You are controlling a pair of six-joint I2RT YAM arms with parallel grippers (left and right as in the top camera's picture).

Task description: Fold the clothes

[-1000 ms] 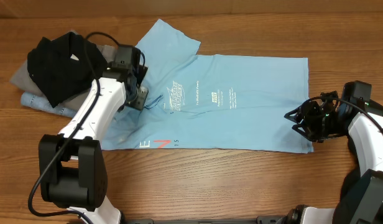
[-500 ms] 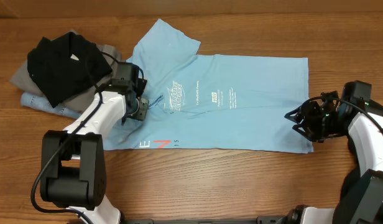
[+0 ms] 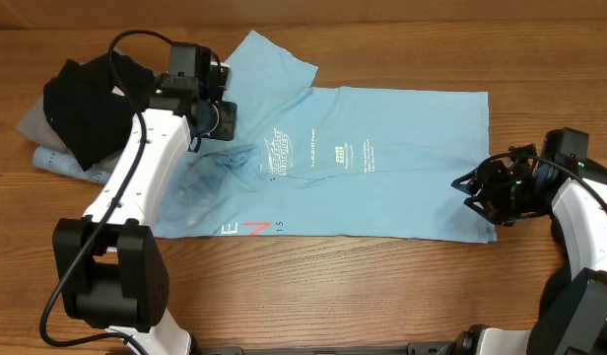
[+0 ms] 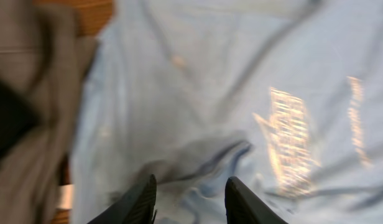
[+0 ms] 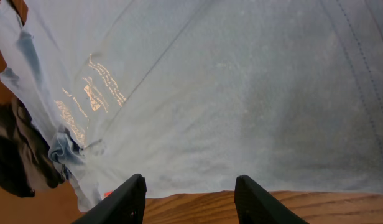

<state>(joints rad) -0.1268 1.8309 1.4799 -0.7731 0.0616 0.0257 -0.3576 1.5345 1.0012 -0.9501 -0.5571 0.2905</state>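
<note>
We see the light blue T-shirt [image 3: 382, 187] spread print-up on the table [image 3: 382, 296]. Left gripper [image 3: 221, 120] sits over its collar end, fingers part open above the shirt, holding nothing; wrist view is blurred. Right gripper [image 3: 476, 190] is at its hem corner, fingers half apart, gripping nothing. Dark clothes pile [image 3: 87, 108] lies just beyond the collar end.

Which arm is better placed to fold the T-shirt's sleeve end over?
Left: the left pincer is at the collar end of the T-shirt, fabric bunched under it. The right pincer sits open at the hem.
</note>
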